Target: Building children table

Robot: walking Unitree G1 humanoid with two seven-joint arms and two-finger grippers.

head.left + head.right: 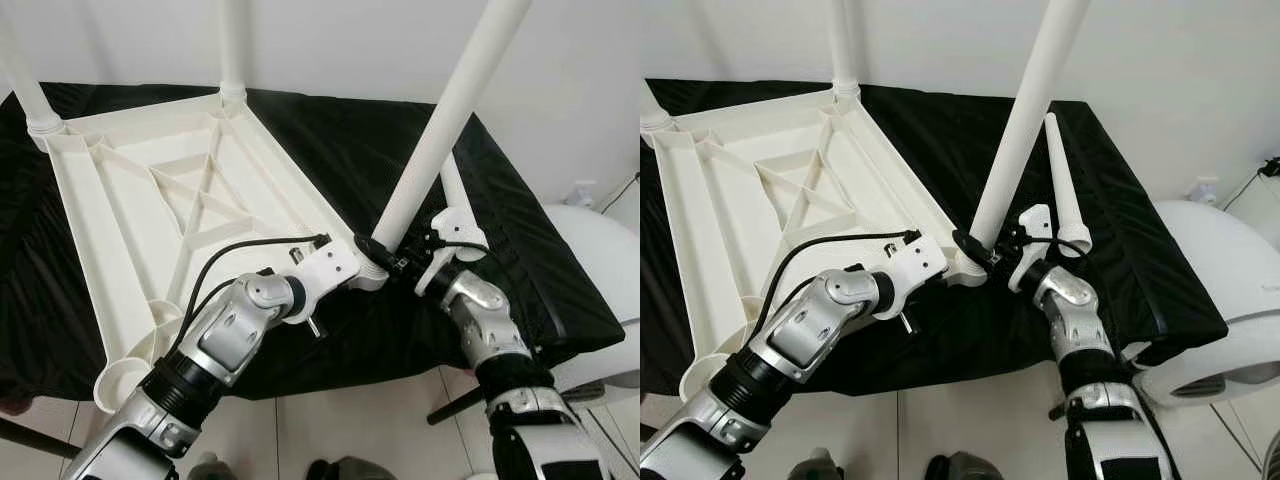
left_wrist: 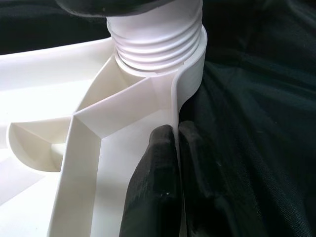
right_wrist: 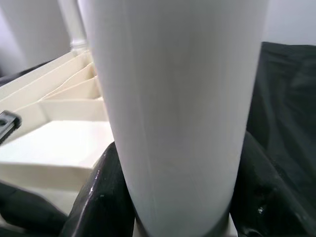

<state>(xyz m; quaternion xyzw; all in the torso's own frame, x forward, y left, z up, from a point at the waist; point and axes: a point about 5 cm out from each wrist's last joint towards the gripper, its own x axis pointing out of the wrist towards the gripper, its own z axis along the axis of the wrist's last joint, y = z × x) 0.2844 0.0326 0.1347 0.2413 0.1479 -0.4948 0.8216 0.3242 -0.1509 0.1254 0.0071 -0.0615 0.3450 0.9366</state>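
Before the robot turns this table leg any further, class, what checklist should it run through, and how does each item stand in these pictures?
1. Right gripper shut on the table leg near its base: ok.
2. Left gripper pinching the tabletop rim beside the corner socket to steady it: ok.
3. Leg thread entered in the socket: ok, ridges sit in it; whether it is fully seated: cannot tell.
4. Leg in line with the socket: cannot tell, though it leans compared with the two far legs.
5. Spare leg lying on the black cloth, out of the way: ok.
6. Near-left corner socket not yet fitted: not ok.
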